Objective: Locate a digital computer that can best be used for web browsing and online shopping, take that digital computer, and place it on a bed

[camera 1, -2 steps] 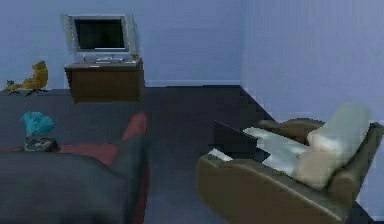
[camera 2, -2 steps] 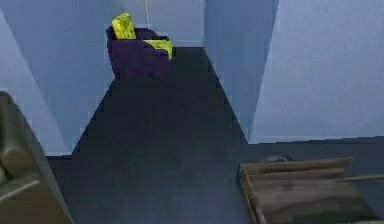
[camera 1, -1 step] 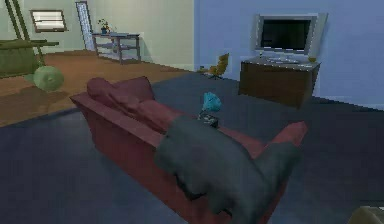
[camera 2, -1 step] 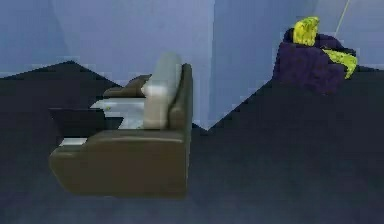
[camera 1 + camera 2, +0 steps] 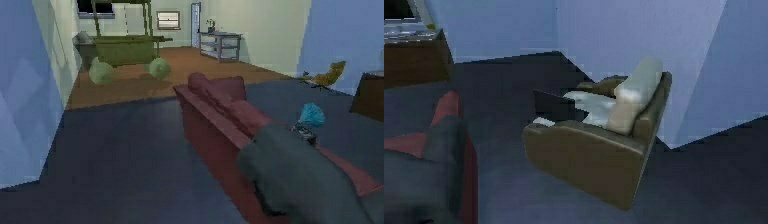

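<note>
Digital computer (image 5: 550,104) is judged to be the dark open-lidded slab seen on the armchair (image 5: 589,160) seat, lid propped upright, base carried flat by the cushion. A pale pillow (image 5: 639,85) is leaned against the backrest beside it. Armchair is tucked into the wall corner. Pincer state and load cannot be told. Bed search is left for after pickup.

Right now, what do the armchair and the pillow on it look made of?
Armchair: probably brown leather or vinyl, going by the soft sheen on its front. Pillow: likely cream cloth, matte and slumped against the backrest.
</note>
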Available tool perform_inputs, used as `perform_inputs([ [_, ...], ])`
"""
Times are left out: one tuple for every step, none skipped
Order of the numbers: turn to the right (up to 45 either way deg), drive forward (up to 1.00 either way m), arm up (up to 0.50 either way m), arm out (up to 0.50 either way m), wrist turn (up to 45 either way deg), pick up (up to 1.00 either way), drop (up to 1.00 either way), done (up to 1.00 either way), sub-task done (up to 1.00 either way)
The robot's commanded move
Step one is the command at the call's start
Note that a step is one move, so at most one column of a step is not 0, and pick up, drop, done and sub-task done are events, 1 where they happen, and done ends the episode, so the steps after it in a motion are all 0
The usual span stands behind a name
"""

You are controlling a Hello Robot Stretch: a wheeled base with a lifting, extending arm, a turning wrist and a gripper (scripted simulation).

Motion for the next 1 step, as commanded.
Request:
perform_inputs([
  [-12.0, 0.0, 0.0, 0.0, 0.0, 0.0, 0.0, 0.0, 0.0],
])
